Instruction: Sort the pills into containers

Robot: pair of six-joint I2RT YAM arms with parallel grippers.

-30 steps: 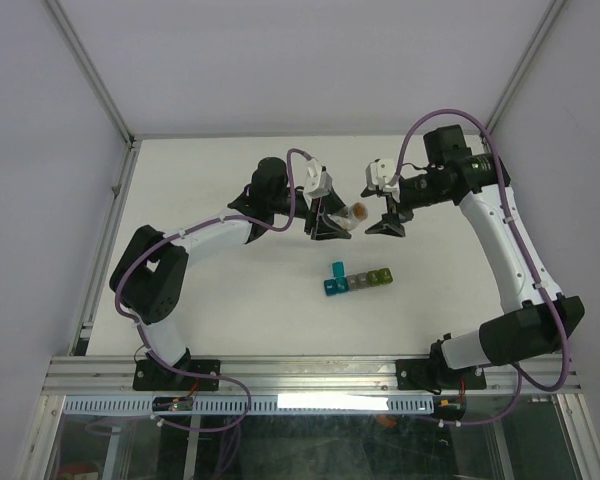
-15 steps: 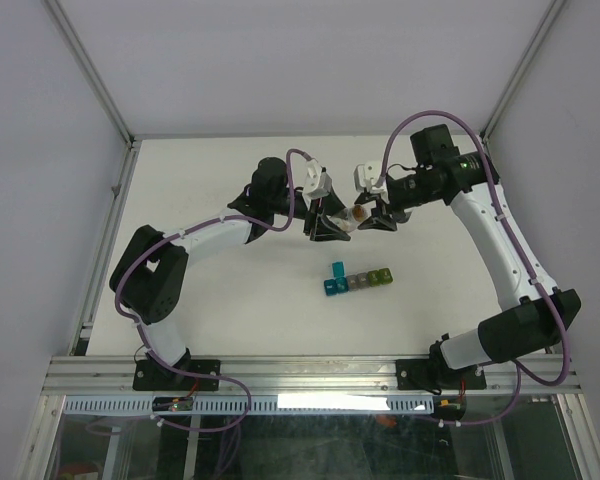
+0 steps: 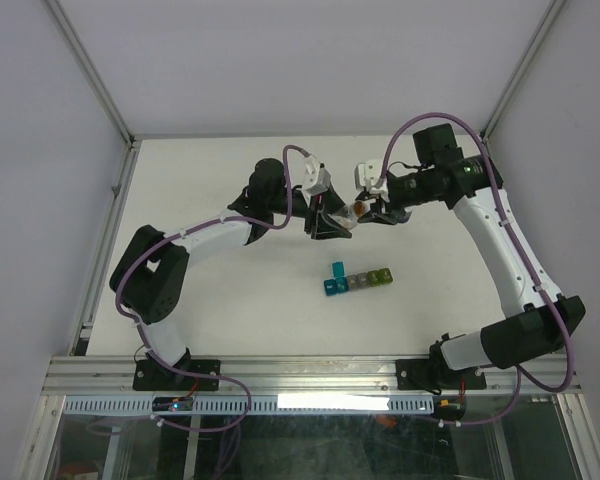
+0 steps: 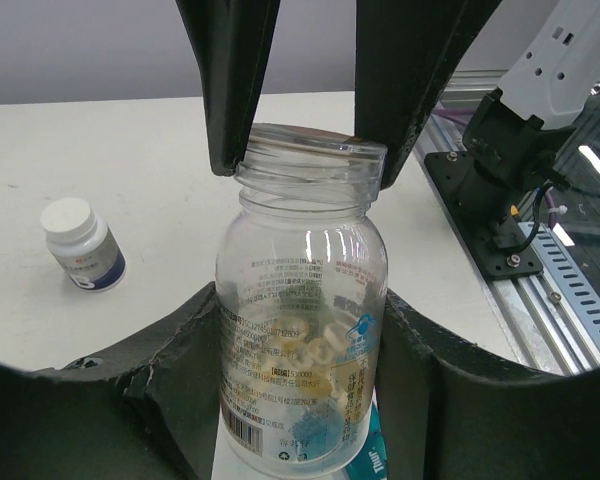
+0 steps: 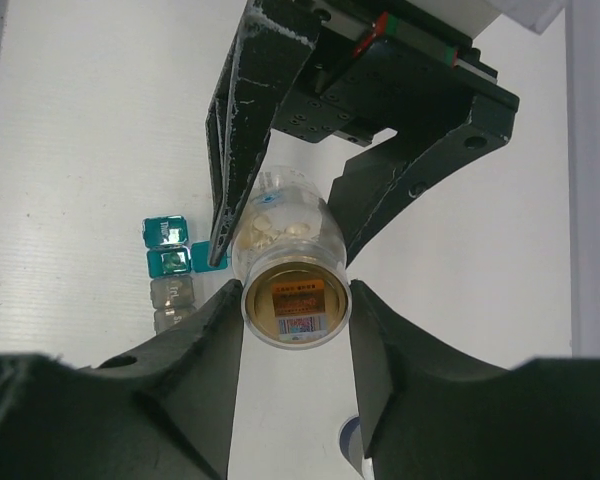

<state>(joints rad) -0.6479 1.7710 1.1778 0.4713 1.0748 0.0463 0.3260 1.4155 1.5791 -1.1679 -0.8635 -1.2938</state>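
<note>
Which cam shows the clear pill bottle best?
Left wrist: the clear bottle fills the frame side-on, with its label and the pills visible through the wall. Right wrist sees it end-on, mostly the tan cap with a few pills behind. Top external shows only a tiny speck, no detail.

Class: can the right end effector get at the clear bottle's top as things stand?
Likely yes: the left end effector grips only the clear bottle's body; the right end effector flanks its top.
</note>
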